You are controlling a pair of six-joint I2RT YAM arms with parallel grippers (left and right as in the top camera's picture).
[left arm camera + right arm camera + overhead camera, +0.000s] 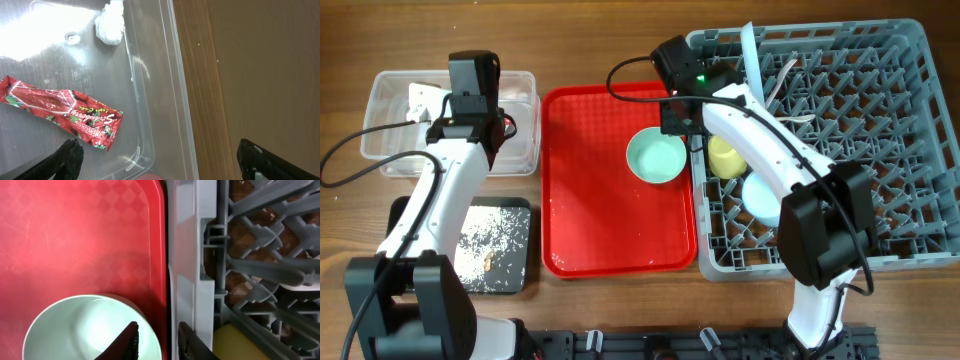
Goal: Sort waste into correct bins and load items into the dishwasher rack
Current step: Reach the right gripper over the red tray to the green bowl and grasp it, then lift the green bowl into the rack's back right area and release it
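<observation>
A pale mint-green bowl (655,157) (85,330) stands on the red serving tray (610,210), beside the grey dishwasher rack (880,150) (192,255). My right gripper (685,138) (159,337) straddles the bowl's right rim, one finger inside and one outside, part open. In the rack are a yellow cup (723,157), a light blue bowl (760,197) and white utensils (752,55). My left gripper (503,128) (160,160) hangs wide open over the clear tub, towards its back wall. The red wrapper (65,112) and white scrap (110,25) lie in the tub.
The black tray (515,212) at the front left holds beige crumbs (480,240). A strip of wooden table (240,75) shows beside the tub. The red tray fills the space between the tub and the rack.
</observation>
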